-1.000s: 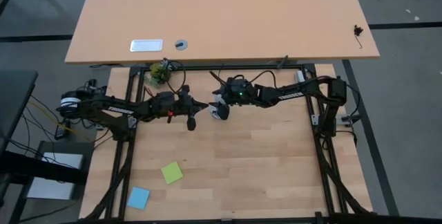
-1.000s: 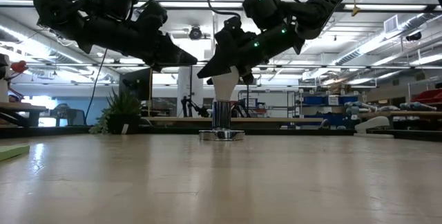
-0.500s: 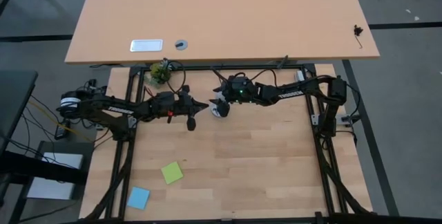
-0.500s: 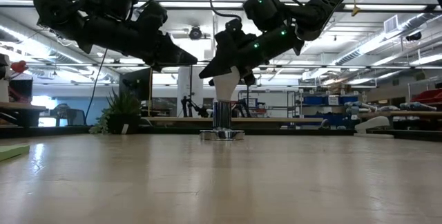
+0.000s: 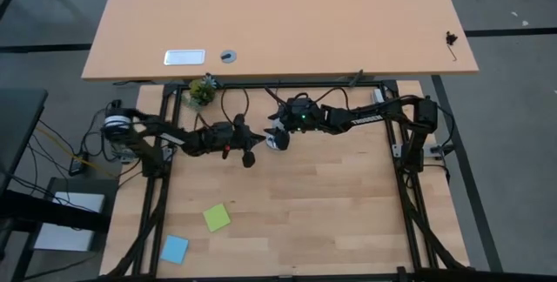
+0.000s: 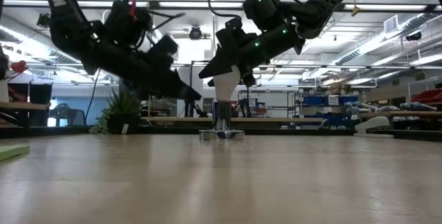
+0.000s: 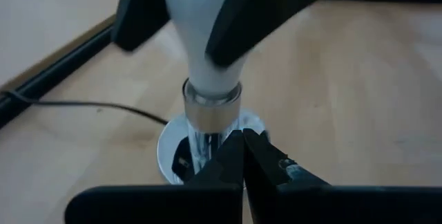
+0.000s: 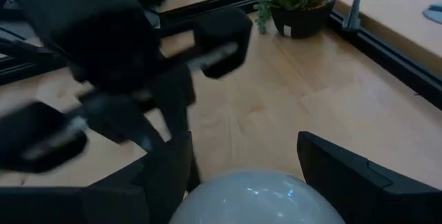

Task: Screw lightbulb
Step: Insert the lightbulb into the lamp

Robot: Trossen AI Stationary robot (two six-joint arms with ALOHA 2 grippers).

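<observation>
Lightbulb [image 6: 226, 86] is standing upright, base down in the silver socket [image 6: 222, 122]; I'm gripping its globe from above between my right gripper [image 5: 277, 135] fingers, while my pinched-shut left gripper [image 7: 243, 156] is pointing at the socket, just beside.

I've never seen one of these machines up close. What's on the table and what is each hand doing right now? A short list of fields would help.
lightbulb: white lightbulb upright, its base in the socket
socket: round silver socket on the wooden table, black cord running off it
right hand: right hand around the bulb's glass, fingers on either side
left hand: left hand shut, low beside the socket, holding nothing
other things: green sticky note, blue sticky note, small potted plant at the far edge
</observation>
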